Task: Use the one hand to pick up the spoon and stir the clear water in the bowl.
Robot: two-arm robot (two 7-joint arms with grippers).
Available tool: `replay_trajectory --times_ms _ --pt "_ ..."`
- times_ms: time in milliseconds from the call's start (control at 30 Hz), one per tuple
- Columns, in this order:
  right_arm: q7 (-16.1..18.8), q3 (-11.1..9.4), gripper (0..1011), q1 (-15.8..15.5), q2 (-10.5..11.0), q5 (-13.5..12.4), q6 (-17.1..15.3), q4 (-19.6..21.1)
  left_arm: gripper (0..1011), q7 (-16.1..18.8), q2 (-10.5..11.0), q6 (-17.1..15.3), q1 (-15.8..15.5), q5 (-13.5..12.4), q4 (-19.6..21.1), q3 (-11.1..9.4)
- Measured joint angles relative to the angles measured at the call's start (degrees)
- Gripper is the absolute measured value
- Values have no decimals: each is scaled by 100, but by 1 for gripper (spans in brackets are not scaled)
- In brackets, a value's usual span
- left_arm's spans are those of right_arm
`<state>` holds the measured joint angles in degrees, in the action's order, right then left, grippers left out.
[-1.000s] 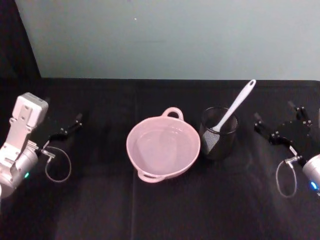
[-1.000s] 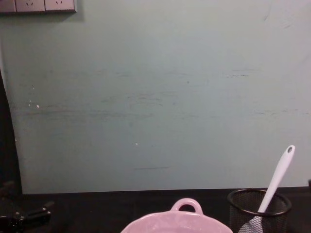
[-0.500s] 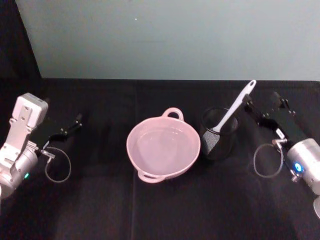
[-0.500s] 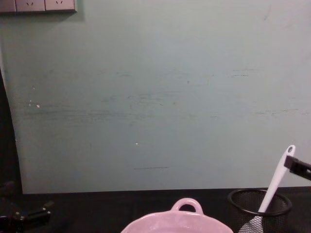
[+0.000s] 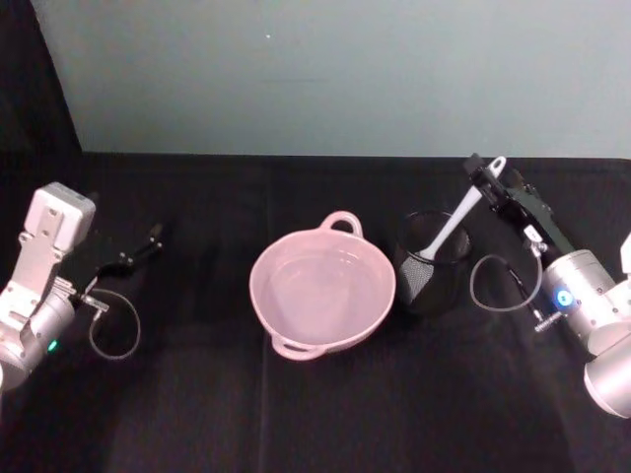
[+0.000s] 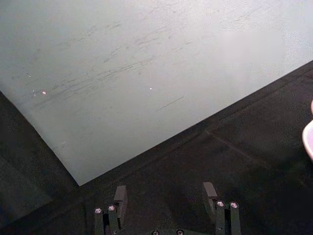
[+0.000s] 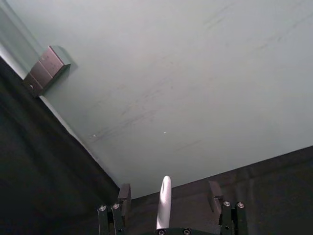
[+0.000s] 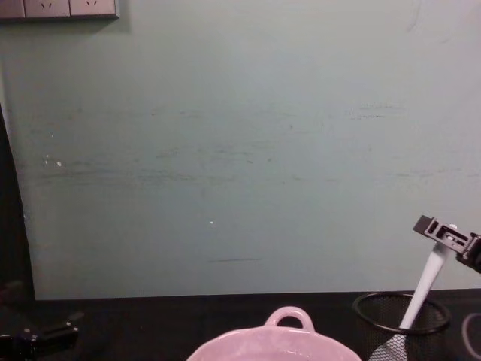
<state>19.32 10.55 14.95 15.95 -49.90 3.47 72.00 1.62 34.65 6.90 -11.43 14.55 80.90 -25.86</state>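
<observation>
One pink bowl [image 5: 258, 296] is sitting mid-table w/ clear water [image 5: 320, 291] lying in it, barely showing against the pink. Just beside it on the right, one black mesh cup [image 5: 434, 286] is standing upright & holding the one spoon [image 5: 455, 222], blade down inside, handle leaning up & out to the right past the rim. So I'm counting 1 bowl, 1 cup, 1 spoon, 2 grippers. I'm reaching my right gripper [image 5: 488, 182] in from the right over the black table [image 5: 197, 394], arm angling toward the cup, fingers straddling the top end of the handle. In the right wrist view the handle tip is showing btwn the fingers w/ a gap each side, so those jaws are standing wide, gripping nothing. My left gripper [image 5: 138, 248] is resting low at far left, well apart from the bowl, jaws also spread wide.
</observation>
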Motion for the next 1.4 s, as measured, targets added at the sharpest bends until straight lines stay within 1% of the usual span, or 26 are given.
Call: replay_trajectory --times_ms 100,233,467,633,733,767,800,833,867,933,1033,1200,1267,1333,1367,1400 --pt "44 -17 1003 79 -64 -146 -152 -76 1011 0 0 0 0 0 0 0" --pt "48 -17 1003 137 -97 -265 -276 -136 1011 0 0 0 0 -1 0 0" --pt "50 25 1002 183 -114 -382 -343 -181 1011 0 0 0 0 0 0 0" --pt "48 65 915 208 -121 -466 -385 -197 1011 0 0 0 0 0 0 0" --pt "41 83 837 201 -110 -485 -390 -153 1011 0 0 0 -1 0 0 0" --pt "34 91 792 191 -101 -500 -390 -131 1011 0 0 0 0 0 0 0" --pt "31 94 776 189 -95 -506 -390 -124 1011 0 0 0 0 0 0 0" --pt "21 98 721 189 -86 -518 -390 -118 1011 0 0 0 0 0 0 0" --pt "17 102 721 189 -82 -522 -390 -115 1011 0 0 0 0 0 0 0" --pt "10 107 624 186 -72 -536 -390 -106 1011 0 0 0 0 0 0 0" --pt "-10 115 565 177 -49 -562 -386 -92 1011 0 0 0 0 0 0 0" --pt "-28 131 380 183 -29 -590 -378 -89 1011 0 0 0 0 0 0 0" --pt "-30 136 336 187 -24 -596 -371 -92 1011 0 0 0 0 0 0 0" --pt "-32 143 256 190 -15 -606 -366 -101 1011 0 0 0 0 0 0 0" --pt "-32 145 243 190 -12 -608 -365 -102 1011 0 0 0 0 0 0 0" --pt "-32 149 198 192 -2 -612 -363 -104 1012 0 0 0 0 0 0 0"
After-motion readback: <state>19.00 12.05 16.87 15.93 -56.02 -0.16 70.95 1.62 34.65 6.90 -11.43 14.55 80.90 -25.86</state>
